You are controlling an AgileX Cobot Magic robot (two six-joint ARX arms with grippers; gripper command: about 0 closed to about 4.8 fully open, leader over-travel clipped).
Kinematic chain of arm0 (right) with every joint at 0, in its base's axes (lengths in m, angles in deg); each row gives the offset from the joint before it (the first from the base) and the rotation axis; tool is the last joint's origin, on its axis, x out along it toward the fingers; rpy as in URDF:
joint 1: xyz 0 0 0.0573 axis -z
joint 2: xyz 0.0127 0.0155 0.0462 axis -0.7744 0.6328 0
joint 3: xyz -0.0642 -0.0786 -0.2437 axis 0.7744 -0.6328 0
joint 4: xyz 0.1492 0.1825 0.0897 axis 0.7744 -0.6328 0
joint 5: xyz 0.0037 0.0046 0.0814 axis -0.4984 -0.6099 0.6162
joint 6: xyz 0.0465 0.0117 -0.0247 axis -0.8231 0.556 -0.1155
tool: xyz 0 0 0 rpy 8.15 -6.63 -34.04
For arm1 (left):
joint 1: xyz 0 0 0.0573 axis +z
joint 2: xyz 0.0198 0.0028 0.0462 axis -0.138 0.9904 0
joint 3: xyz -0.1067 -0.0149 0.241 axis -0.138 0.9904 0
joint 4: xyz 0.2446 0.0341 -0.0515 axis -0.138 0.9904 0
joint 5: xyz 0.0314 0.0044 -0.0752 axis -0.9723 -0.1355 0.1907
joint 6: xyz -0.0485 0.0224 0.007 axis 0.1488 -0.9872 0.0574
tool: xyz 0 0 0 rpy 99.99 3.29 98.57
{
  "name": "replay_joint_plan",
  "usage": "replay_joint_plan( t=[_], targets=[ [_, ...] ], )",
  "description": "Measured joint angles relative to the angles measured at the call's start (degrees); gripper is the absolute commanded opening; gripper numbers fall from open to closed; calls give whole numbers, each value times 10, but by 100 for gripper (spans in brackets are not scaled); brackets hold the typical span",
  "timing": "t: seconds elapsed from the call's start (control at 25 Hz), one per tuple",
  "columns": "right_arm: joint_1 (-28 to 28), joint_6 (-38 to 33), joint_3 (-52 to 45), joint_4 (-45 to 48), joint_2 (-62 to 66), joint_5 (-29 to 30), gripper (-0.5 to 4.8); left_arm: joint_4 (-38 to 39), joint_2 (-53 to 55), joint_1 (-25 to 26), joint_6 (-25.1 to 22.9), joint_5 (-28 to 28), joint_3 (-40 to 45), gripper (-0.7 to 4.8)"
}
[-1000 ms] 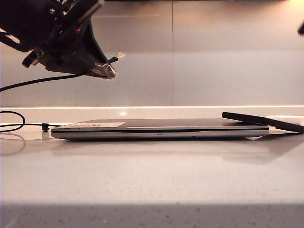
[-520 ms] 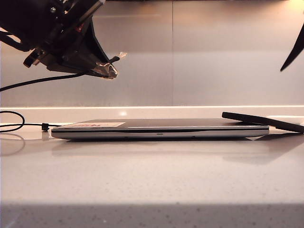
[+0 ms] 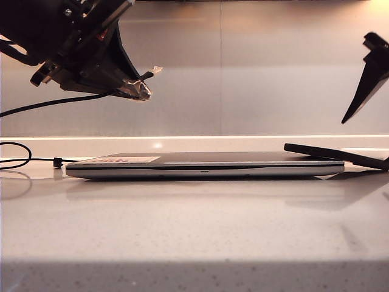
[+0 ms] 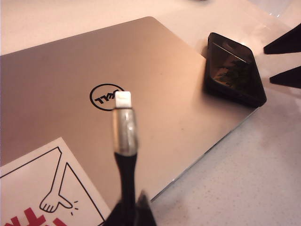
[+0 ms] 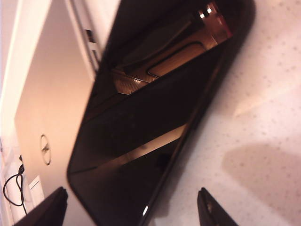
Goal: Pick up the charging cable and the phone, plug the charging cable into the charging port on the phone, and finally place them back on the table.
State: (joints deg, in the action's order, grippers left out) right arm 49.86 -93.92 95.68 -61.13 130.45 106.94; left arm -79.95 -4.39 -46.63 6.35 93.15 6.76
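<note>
Black right gripper [image 5: 133, 207] now lower, jaws apart above phone [image 5: 155, 108]; left gripper [image 3: 135, 90] unmoved, clamped on charging cable [image 4: 124, 136]

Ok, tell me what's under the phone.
One end of the phone rests on the silver laptop corner, the other toward the table; beneath it is hidden.
</note>
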Motion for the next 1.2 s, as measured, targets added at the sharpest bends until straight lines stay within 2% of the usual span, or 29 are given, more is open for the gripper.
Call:
replay_joint_plan(
  t=[0.32,0.56,0.88,0.96,1.0,1.12,1.2],
  targets=[
    [0,-22,0,26,49,4,378,-5,0,0,0,0,0,-7],
    [0,-62,6,97,100,35,377,-8,0,0,0,0,0,-7],
    [0,-66,7,151,133,42,376,-8,0,0,0,0,0,-7],
    [0,-66,10,153,136,38,321,-8,0,0,0,0,0,-7],
    [-1,-67,10,152,136,35,272,-8,0,0,0,0,0,-7],
    [-1,-67,10,146,142,22,262,-8,0,0,0,0,0,-7],
    [-1,-68,10,148,144,22,219,-8,0,0,0,0,0,-7]
  ],
)
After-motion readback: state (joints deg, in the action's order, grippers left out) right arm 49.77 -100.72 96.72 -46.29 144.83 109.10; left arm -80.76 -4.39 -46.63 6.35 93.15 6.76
